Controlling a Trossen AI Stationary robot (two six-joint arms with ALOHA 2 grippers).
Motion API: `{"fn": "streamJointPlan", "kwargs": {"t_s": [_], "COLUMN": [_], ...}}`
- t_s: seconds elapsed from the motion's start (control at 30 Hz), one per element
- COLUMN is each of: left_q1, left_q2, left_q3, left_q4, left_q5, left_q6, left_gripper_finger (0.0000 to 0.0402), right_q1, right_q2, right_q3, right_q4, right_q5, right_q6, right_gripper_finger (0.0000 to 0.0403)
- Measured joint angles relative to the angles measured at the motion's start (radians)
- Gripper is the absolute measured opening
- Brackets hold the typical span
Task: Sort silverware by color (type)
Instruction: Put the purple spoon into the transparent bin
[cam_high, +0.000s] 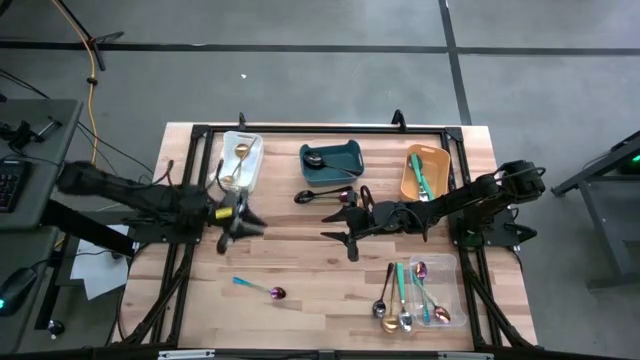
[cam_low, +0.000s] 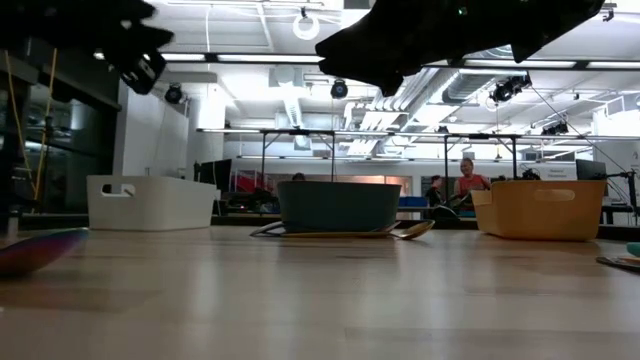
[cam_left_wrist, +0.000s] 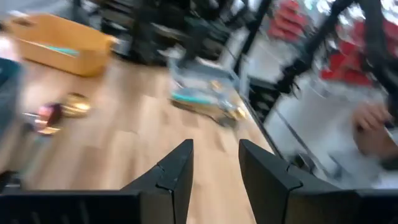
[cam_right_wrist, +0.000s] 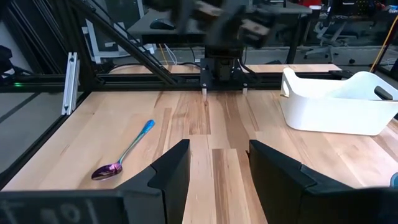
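The silverware is spread over bins and table. A purple spoon with a teal handle (cam_high: 262, 289) (cam_right_wrist: 123, 157) lies flat on the wood near the front. A black spoon (cam_high: 318, 196) lies just in front of the teal bin (cam_high: 350, 160). Gold spoons lie in the white bin (cam_high: 255, 158), teal-handled pieces in the orange bin (cam_high: 408, 180), and several mixed pieces in the clear bin (cam_high: 452, 290). My left gripper (cam_high: 250, 222) (cam_left_wrist: 214, 149) hovers open at mid-left with nothing between its fingers. My right gripper (cam_high: 340, 228) (cam_right_wrist: 214, 149) hovers open at mid-table, facing it, also empty.
The black frame rails (cam_high: 190, 250) run along the table's left and right sides. The bins stand in a row along the far edge, with the clear bin at the front right. Bare wood lies between the two grippers and around the purple spoon.
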Motion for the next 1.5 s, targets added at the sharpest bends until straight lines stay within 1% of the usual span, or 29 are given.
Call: {"fn": "streamJointPlan", "kwargs": {"t_s": [0.13, 0.27, 0.4, 0.53, 0.63, 0.7, 0.87, 1.0, 1.1, 1.27, 1.33, 1.37, 1.47, 1.5], "left_q1": [-0.202, -0.370, -0.477, -0.536, -0.552, -0.554, -0.552, -0.552, -0.538, -0.482, -0.460, -0.449, -0.416, -0.407], "left_q2": [0.122, 0.302, 0.507, 0.712, 0.848, 0.924, 1.050, 1.106, 1.125, 1.138, 1.138, 1.138, 1.138, 1.138], "left_q3": [0.070, 0.190, 0.334, 0.482, 0.562, 0.594, 0.610, 0.610, 0.616, 0.615, 0.615, 0.615, 0.615, 0.615], "left_q4": [-0.116, -0.238, -0.369, -0.525, -0.624, -0.660, -0.656, -0.667, -0.667, -0.687, -0.692, -0.701, -0.708, -0.709], "left_q5": [-0.126, -0.241, -0.280, -0.282, -0.308, -0.328, -0.325, -0.314, -0.303, -0.214, -0.187, -0.179, -0.163, -0.167], "left_q6": [0.004, 0.003, -0.002, 0.007, 0.023, 0.022, 0.003, -0.005, -0.022, -0.103, -0.133, -0.140, -0.140, -0.138], "left_gripper_finger": [0.0120, 0.0120, 0.0119, 0.0119, 0.0119, 0.0119, 0.0119, 0.0119, 0.0119, 0.0117, 0.0102, 0.0088, 0.0028, 0.0015], "right_q1": [0.000, 0.000, 0.000, 0.000, 0.000, 0.000, 0.000, 0.000, 0.000, 0.000, 0.000, 0.000, 0.001, 0.001], "right_q2": [0.000, 0.000, 0.000, 0.000, 0.000, 0.000, 0.000, 0.000, 0.000, 0.000, 0.000, 0.000, 0.000, 0.000], "right_q3": [0.000, 0.000, 0.000, 0.000, 0.000, 0.000, 0.000, 0.000, 0.000, 0.000, 0.000, 0.000, 0.000, 0.000], "right_q4": [-0.003, -0.006, -0.007, -0.007, -0.007, -0.007, -0.007, -0.007, -0.007, -0.007, -0.007, -0.007, -0.007, -0.007], "right_q5": [0.000, 0.000, 0.000, 0.000, 0.000, 0.000, 0.000, 0.000, 0.000, 0.000, 0.000, 0.000, 0.000, 0.000], "right_q6": [0.000, 0.003, 0.003, 0.003, 0.003, 0.003, 0.003, -0.001, -0.021, -0.020, -0.016, -0.014, -0.013, -0.013], "right_gripper_finger": [0.0158, 0.0158, 0.0158, 0.0158, 0.0158, 0.0158, 0.0158, 0.0158, 0.0158, 0.0158, 0.0158, 0.0158, 0.0158, 0.0158]}}
